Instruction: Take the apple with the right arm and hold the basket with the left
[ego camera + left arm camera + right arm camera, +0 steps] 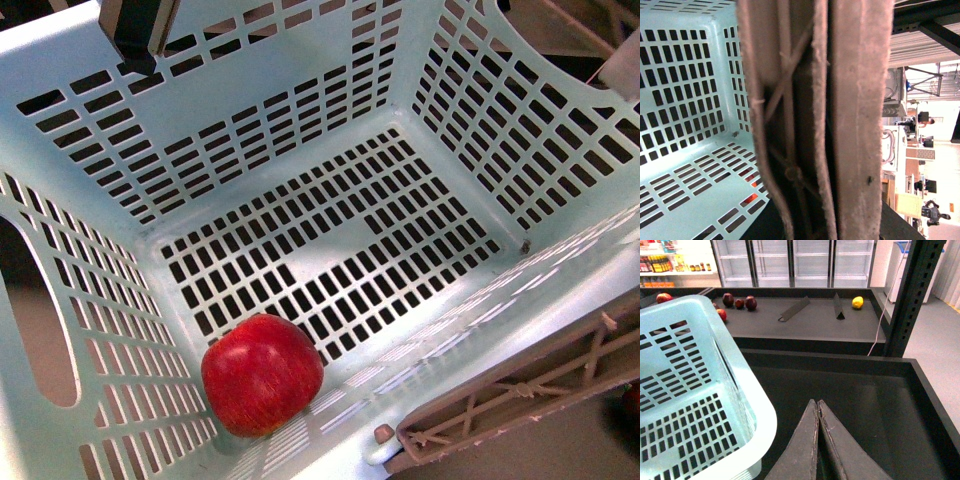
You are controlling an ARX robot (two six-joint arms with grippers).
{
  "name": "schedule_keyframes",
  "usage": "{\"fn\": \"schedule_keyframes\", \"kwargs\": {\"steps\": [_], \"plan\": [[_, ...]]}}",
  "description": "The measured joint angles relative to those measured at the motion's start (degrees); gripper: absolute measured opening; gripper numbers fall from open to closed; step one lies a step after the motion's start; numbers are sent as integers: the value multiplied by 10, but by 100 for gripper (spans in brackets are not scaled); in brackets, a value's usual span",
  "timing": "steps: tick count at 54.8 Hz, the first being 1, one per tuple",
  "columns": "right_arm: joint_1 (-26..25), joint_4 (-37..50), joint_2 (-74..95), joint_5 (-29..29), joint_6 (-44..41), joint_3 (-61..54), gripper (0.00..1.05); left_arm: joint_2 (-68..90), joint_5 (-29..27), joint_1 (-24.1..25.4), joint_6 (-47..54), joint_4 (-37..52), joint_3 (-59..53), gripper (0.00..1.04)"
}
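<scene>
The pale mint basket point(300, 120) fills the front view, seen from above. The bright red apple point(262, 374) lies on its slotted floor in the near left corner. Nothing is touching it. A brown-grey ribbed handle point(520, 390) lies along the near right rim. In the left wrist view the basket's handles point(850, 120) fill the middle, very close, and hide my left gripper's fingers, which are shut on the basket. Red shows through the floor slots point(747, 172). My right gripper point(817, 402) is shut and empty. It is outside the basket point(700, 390), over a dark bin.
A dark piece point(140, 35) stands at the basket's far rim. The black bin point(865, 405) under my right gripper has raised walls. A black post point(910, 295) stands to its right. Behind it, a shelf holds dark red apples point(751, 303) and a yellow fruit point(857, 302).
</scene>
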Motion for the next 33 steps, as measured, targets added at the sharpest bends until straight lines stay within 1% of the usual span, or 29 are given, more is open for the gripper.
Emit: {"fn": "schedule_keyframes", "kwargs": {"steps": [26, 29, 33], "plan": [[0, -65, -97, 0, 0, -31, 2, 0, 0, 0, 2, 0, 0, 17], [0, -54, -104, 0, 0, -40, 2, 0, -1, 0, 2, 0, 0, 17], [0, -66, -122, 0, 0, -40, 2, 0, 0, 0, 2, 0, 0, 17]]}}
